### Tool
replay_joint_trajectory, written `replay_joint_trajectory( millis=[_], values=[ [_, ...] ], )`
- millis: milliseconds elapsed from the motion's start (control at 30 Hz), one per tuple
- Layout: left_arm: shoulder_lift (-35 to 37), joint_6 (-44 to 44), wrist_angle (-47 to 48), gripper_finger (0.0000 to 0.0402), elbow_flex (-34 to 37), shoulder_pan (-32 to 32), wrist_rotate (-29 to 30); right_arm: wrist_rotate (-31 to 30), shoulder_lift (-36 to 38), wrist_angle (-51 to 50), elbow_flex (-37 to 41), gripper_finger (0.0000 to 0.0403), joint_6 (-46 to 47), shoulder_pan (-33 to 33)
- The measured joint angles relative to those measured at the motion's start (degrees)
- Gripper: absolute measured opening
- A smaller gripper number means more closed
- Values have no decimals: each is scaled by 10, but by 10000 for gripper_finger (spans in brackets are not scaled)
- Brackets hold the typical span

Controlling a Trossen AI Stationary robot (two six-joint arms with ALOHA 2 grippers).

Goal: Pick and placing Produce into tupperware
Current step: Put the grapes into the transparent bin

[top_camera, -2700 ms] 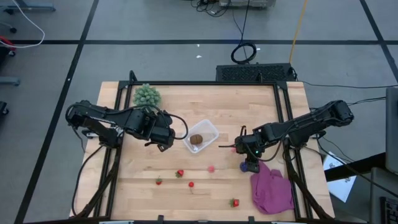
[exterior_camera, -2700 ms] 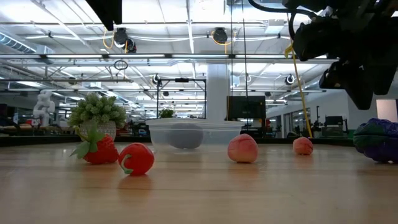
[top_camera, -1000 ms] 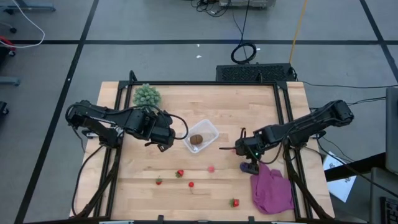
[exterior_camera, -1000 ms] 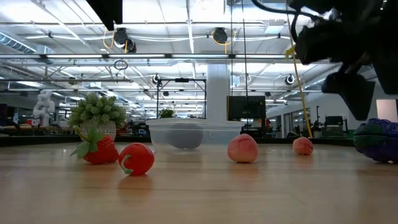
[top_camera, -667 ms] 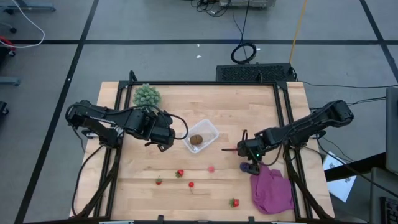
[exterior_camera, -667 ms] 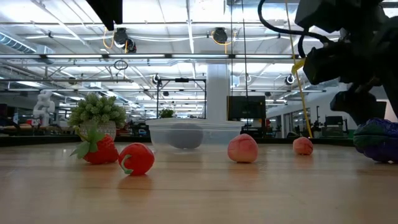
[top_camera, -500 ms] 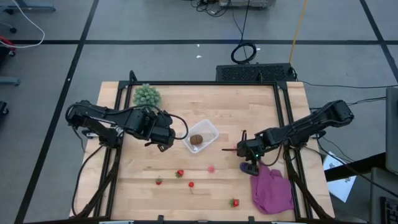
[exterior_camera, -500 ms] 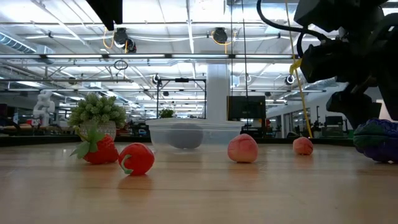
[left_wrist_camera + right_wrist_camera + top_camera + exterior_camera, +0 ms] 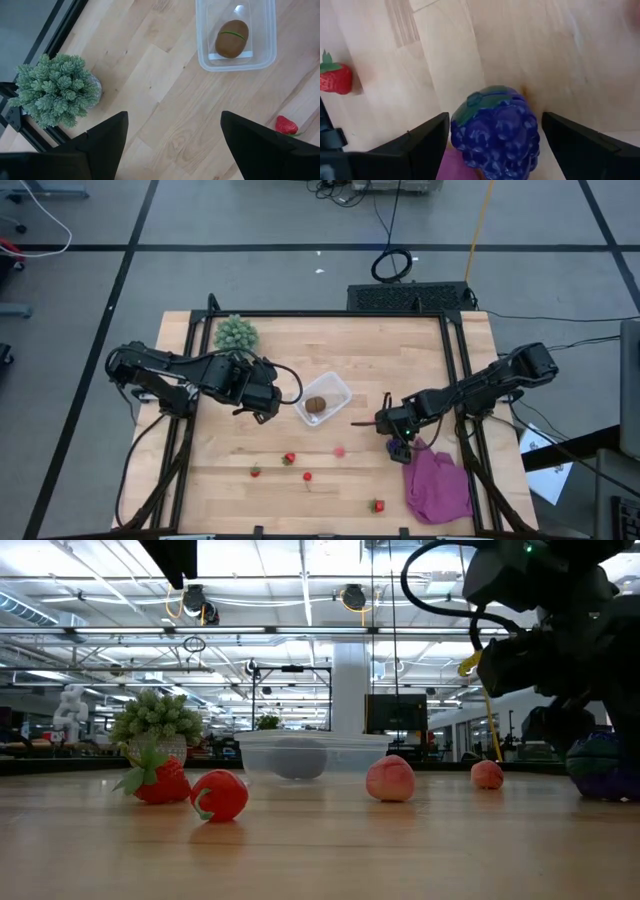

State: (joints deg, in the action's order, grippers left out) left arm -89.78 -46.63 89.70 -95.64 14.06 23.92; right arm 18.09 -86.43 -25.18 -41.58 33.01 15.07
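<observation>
I see my right gripper (image 9: 492, 150) with fingers wide open, the purple grapes (image 9: 495, 131) sitting between them, untouched.

Between my dark right gripper (image 9: 492, 145) fingers sits a deep purple beaded grape cluster (image 9: 496, 131) with a green cap; pale striped wooden table (image 9: 445, 60); red strawberry (image 9: 335, 77).

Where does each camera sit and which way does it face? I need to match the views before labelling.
High: overhead, straight down on the table, both arms.
Low: table height, level across; right arm over the purple grapes.
Left wrist: past open fingers of the left gripper, onto the tupperware.
Right wrist: right gripper, open, astride the grapes.
Shared: the brown fruit in the tupperware, high and left wrist.
</observation>
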Motion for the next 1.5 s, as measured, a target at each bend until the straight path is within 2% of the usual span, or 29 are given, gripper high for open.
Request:
replay_joint_trajectory(
  millis=[200, 567, 1000, 1200, 1500],
  values=[
    [0, 0, 0, 319, 0, 0, 0, 0, 3, 1, 1, 302, 4, 0],
    [0, 1, 0, 319, 0, 0, 0, -8, 7, -1, 2, 216, 4, -2],
    [0, 2, -7, 319, 0, 0, 1, 2, 54, 44, 4, 214, 8, -20],
    [0, 14, -16, 319, 0, 0, 2, 3, 105, 90, 3, 217, 14, -33],
    [0, 40, -41, 319, 0, -2, 11, 15, 155, 278, 3, 218, -26, -79]
  ],
)
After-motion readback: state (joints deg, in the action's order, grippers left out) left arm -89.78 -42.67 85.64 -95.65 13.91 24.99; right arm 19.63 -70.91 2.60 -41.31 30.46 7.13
